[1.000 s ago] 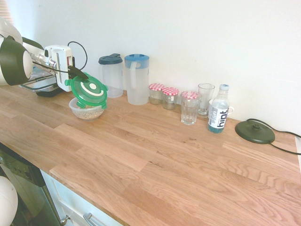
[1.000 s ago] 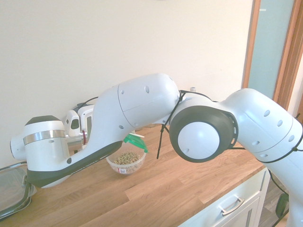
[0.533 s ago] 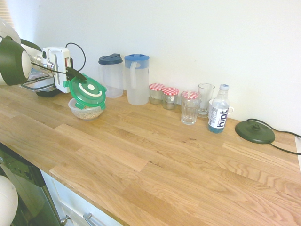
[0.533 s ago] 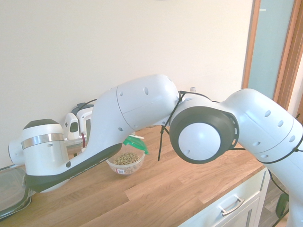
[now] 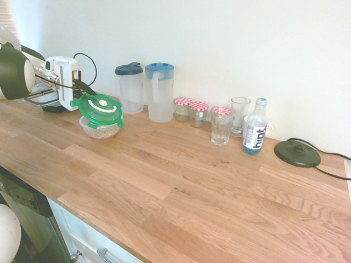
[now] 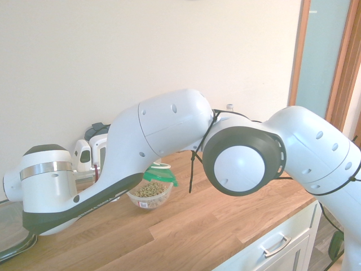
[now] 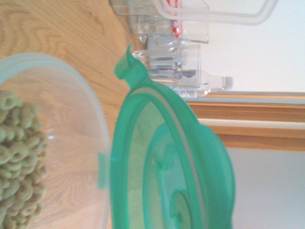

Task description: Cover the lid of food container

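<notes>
First exterior view: the green lid [image 5: 100, 109] sits tilted over the food container [image 5: 101, 128], its near edge low toward the bowl rim and its far edge raised toward the tool [image 5: 82, 87], which comes in from the picture's left. Dark fingers [image 5: 83, 86] meet the lid's raised back edge; whether they clamp it or have let go I cannot tell from these frames. The container is a small clear bowl on the wooden tabletop [image 5: 181, 181], with pale green-brown pellets inside — visible through the wall. Behind it, near the wall, stand two clear jugs, one with a dark lid [image 5: 130, 87] and one with a blue lid [image 5: 159, 91]. To their right: two small jars with red-checked caps [image 5: 190, 111], a taller glass jar with the same kind of cap, a drinking glass [image 5: 221, 125], a water bottle [image 5: 254, 132], and a dark round base [image 5: 297, 153] further right. Second exterior view: the arm hides most of the tool; lid [image 6: 158, 174] and bowl [image 6: 149, 195] show below it. Wrist view: lid's underside [image 7: 171, 167] close beside the bowl's rim [image 7: 102, 138], not seated flat.
</notes>
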You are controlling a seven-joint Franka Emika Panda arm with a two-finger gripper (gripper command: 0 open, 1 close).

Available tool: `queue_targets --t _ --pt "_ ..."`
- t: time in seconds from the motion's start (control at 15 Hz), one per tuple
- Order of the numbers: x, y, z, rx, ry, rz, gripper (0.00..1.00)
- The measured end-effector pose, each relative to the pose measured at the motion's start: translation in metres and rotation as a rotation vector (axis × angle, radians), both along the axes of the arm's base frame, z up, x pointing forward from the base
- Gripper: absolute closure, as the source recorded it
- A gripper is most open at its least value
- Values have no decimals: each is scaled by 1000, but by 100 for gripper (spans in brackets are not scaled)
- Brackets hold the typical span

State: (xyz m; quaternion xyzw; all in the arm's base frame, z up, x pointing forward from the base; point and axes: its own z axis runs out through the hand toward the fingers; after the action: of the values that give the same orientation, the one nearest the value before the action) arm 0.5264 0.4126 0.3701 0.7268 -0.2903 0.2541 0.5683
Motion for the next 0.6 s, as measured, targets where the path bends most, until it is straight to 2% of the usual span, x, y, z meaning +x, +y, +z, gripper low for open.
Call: queue_targets --t 0.27,0.6 --pt "-4 5 2 52 27 -12 0" --pt "-3 23 16 235 57 0 0"
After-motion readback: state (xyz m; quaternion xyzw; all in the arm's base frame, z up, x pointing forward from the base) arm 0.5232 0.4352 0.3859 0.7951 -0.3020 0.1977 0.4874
